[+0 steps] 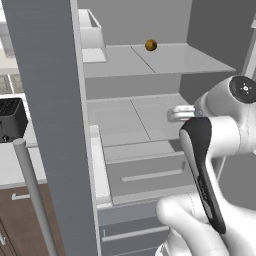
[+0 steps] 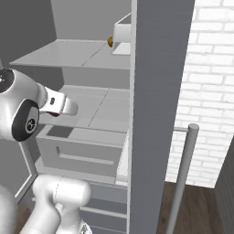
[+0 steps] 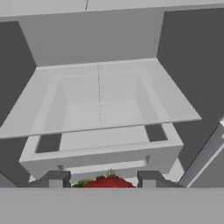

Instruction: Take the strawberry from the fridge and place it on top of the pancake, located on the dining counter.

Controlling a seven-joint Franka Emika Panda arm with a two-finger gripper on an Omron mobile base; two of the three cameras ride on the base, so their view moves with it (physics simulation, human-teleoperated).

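Fridge [image 3: 100, 100] interior, strawberry [image 3: 109, 182] between jaws

We're in a kitchen here, rendered. An open grey fridge [image 1: 150, 125] faces us, pale shelves and drawers inside, a small orange-brown fruit [image 1: 151, 45] up on a shelf. Off to one side, a black toaster [image 1: 11, 120] sits on a white counter [image 1: 12, 167] over brown wooden cabinets [image 1: 20, 220]. A white brick wall [image 2: 208, 73] stands opposite.

strawberry [image 3: 109, 183] between claw [image 3: 102, 178] tips — drawer [image 3: 105, 153] behind
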